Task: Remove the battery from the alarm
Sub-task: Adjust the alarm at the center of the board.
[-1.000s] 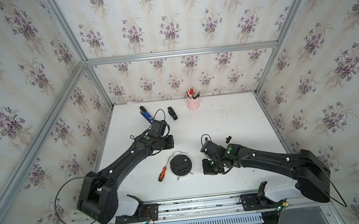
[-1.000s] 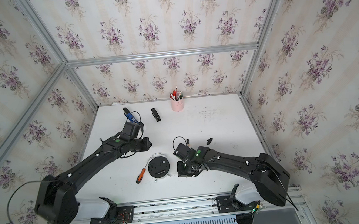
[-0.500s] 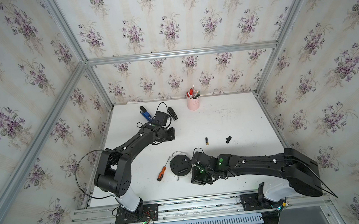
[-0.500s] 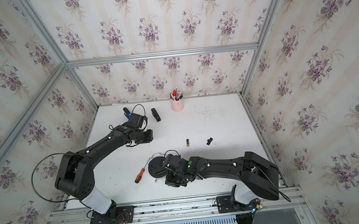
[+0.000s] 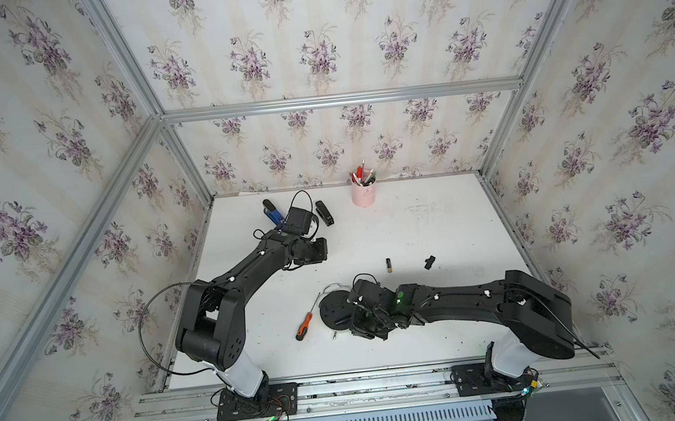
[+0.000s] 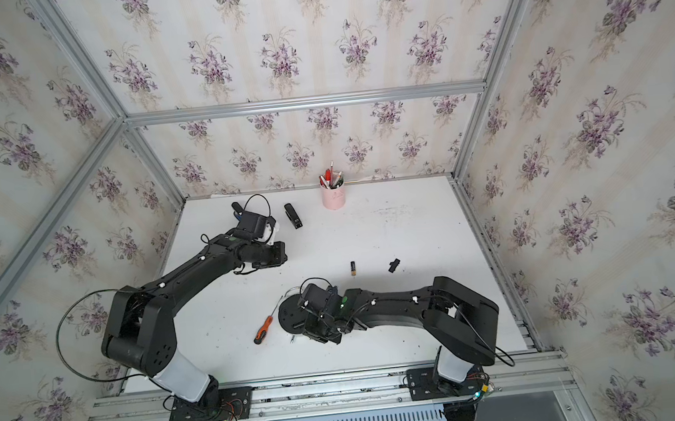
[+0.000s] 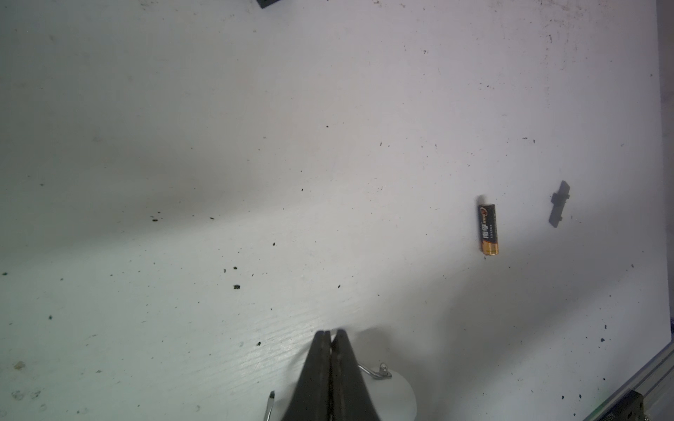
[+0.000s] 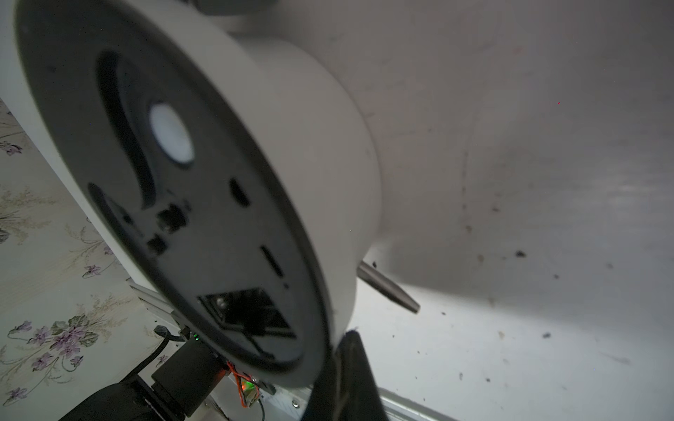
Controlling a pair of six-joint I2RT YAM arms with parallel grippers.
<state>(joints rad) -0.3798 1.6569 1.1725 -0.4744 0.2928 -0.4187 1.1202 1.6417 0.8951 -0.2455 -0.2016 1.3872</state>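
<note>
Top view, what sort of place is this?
Probably a robot test cell, not a home: floral wallpaper panels sit in a bare aluminium frame, and the left arm and right arm are bolted to a rail by the white table.

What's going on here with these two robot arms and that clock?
The arms are getting the battery out of an alarm clock, and that looks done. The battery lies loose on the white table, near a small black piece, perhaps the slot's cover. The clock lies black back up, its battery slot empty. The right gripper, shut, sits at the clock's edge; the left gripper, also shut, holds nothing, away from the clock.
</note>
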